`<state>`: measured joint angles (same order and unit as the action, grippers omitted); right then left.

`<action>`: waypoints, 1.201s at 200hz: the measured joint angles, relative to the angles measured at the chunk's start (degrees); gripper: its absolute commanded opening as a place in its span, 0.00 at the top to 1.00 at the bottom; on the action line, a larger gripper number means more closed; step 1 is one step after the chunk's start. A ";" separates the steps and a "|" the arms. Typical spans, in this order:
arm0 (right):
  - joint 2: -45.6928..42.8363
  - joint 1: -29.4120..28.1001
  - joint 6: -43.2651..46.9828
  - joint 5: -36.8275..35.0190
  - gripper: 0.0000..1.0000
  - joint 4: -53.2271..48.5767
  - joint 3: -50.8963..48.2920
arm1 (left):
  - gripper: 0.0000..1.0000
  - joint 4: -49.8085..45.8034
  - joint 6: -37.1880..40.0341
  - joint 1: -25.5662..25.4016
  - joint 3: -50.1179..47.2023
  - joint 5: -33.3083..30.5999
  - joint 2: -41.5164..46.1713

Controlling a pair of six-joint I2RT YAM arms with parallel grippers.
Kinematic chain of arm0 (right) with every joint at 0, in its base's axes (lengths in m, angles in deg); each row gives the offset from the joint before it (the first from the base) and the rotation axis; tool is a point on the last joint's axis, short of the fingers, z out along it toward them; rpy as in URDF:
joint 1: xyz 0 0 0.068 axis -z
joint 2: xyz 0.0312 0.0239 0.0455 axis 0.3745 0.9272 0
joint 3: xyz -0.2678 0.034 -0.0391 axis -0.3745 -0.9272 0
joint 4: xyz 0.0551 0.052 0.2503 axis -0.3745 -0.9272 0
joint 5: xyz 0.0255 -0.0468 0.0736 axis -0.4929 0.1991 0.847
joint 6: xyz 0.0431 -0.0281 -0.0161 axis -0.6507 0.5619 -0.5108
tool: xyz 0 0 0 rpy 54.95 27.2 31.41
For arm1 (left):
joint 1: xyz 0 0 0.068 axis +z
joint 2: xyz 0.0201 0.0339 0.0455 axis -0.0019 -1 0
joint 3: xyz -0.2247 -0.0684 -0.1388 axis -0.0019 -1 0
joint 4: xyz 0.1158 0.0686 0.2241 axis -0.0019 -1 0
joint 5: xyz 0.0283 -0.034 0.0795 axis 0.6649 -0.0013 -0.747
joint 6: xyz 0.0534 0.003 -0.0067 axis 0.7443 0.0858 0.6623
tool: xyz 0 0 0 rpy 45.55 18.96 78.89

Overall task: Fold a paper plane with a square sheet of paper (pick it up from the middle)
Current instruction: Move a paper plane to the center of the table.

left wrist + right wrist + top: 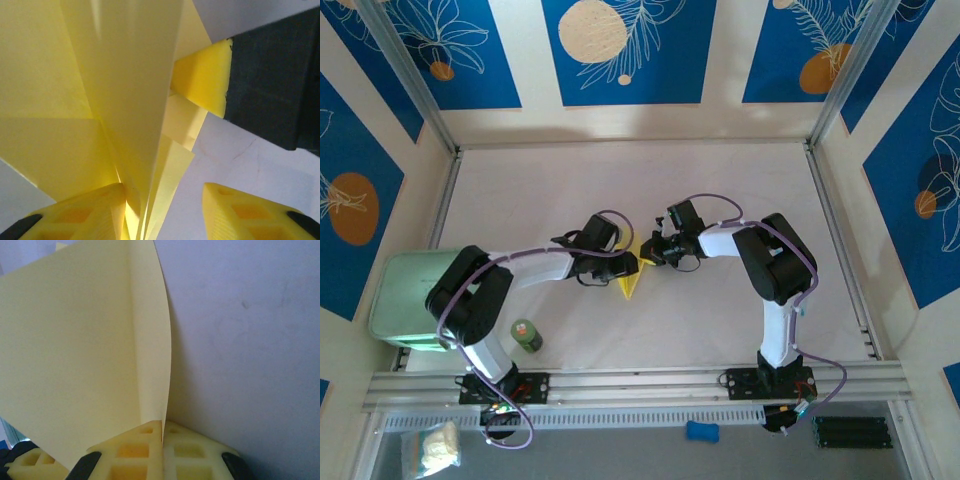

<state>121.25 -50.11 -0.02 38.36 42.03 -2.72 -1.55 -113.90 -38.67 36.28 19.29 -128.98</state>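
Right gripper (163, 440) clenched on an edge of the paper plane (85, 355); in its wrist view the two pads meet with the sheet pinched in the seam. Left gripper (162, 197) released. Its jaws stand apart, and the folded layers lean against the one at lower left of its wrist view. The other jaw is clear of them, with bare surface in the gap.

Worktop (720, 180): pale, walled, takes the middle of the overhead frame. Both arms reach in from the bottom edge and meet at centre. Green tub (405, 300) sits at the left margin, well apart from the work.

Step, as I read it: late folding, a wing or the centre crease being set, one side pinned and the other free. The next move likely calls for the left gripper to take hold of the layers or press along the crease without dragging the paper out of the right pinch. Thin stock; it may buckle or spring open.

Paper plane (630, 284): centre of the overhead frame, between the two grippers, narrow point aimed at the bottom edge. Pale yellow, unmarked. Left wrist view shows several flaps fanned up from a common crease, not lying flat. Right wrist view shows one panel curling.

Small green bottle (527, 335) stands lower left, near the left arm's base.
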 measured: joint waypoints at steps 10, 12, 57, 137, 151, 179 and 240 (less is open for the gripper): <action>0.00 0.00 0.00 0.02 0.99 -0.02 0.00 | 0.55 -1.38 0.79 -0.44 0.70 -0.90 -0.13; 0.00 0.00 0.00 0.02 0.99 -0.02 0.00 | 0.55 -1.62 0.98 -0.52 0.85 -1.05 -0.24; 0.04 0.00 0.00 0.07 0.99 0.00 0.02 | 0.54 -5.27 4.22 -2.16 4.00 -3.28 -3.41; 0.35 0.00 -0.02 0.33 0.99 0.00 0.33 | 0.70 -10.16 6.71 -3.32 7.43 -8.83 -5.73; 0.35 0.00 -0.02 0.33 0.98 0.02 0.33 | 0.73 -10.36 6.71 -3.37 7.43 -9.55 -5.73; 0.35 0.00 -0.02 0.33 0.98 0.02 0.33 | 0.78 -10.75 6.62 -3.37 7.45 -10.75 -5.73; 0.09 0.13 -0.50 1.40 0.74 0.48 0.39 | 0.93 -11.98 6.49 -3.37 8.70 -12.33 -5.73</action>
<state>121.34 -49.98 -0.52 39.76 42.51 -2.32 -13.53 -107.41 -42.04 44.98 6.96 -134.71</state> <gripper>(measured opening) 0.193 0.098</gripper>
